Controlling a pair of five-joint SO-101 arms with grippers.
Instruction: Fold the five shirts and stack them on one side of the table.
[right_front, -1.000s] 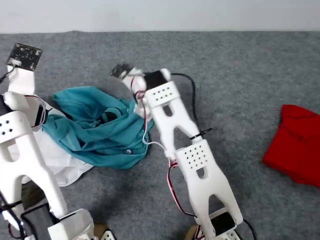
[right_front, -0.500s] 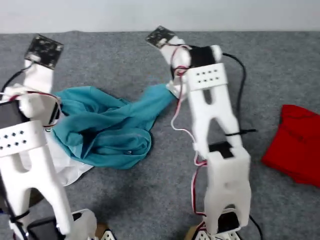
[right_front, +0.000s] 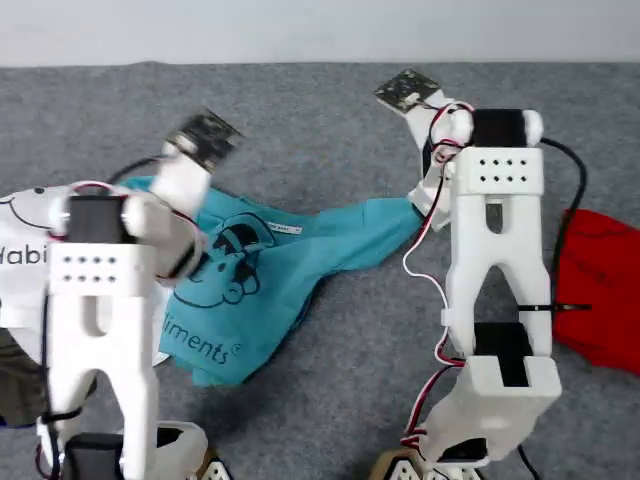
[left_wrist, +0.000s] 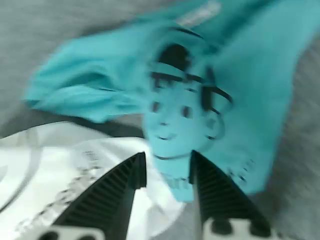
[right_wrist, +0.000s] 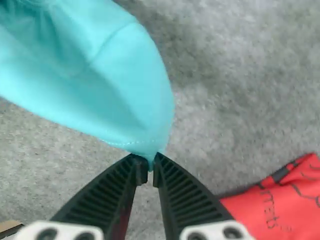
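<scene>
Spreading is in hand: the right gripper (right_wrist: 145, 172), jaws clamped on a corner, stretches the teal shirt (right_front: 262, 268) rightward across mid-desk (right_front: 340, 400). The left gripper (left_wrist: 167, 172) hovers over its print, jaws narrowly parted. Next it likely needs flattening, then folding.

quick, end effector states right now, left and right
Left end effector: open, over the teal shirt.
Right end effector: closed, holding the teal shirt by a sleeve tip.
</scene>
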